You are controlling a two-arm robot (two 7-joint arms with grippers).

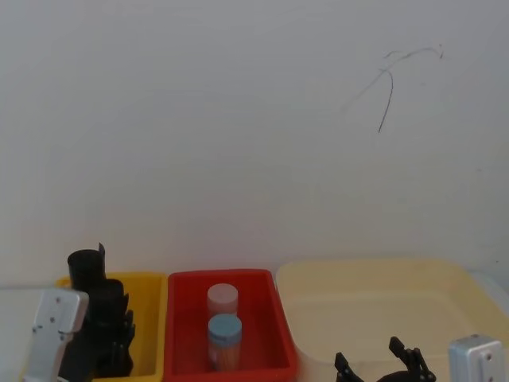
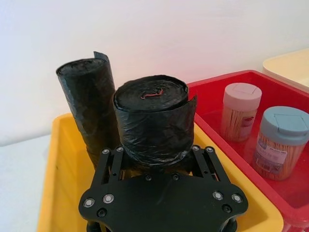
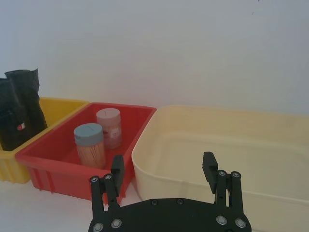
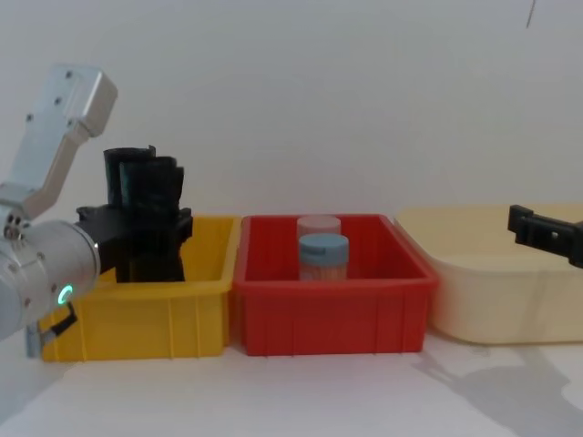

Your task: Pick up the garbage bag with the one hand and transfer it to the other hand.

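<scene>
Two black wrinkly rolls stand upright in the yellow bin (image 1: 151, 288). The nearer one is the garbage bag (image 2: 152, 121), also visible at garbage bag (image 4: 162, 214). My left gripper (image 2: 154, 153) is shut on its lower part, with one finger pressed against each side. A second black roll (image 2: 87, 96) stands just behind it, untouched. My right gripper (image 3: 163, 164) hangs open and empty at the near rim of the cream tub (image 3: 227, 145), far from the bag. In the chest view the right gripper (image 4: 545, 232) comes in from the right edge.
A red bin (image 1: 231, 277) sits between the yellow bin and the cream tub. It holds a blue-lidded jar (image 1: 225, 338) and a pink-lidded jar (image 1: 223, 301). A bare white wall rises close behind the bins.
</scene>
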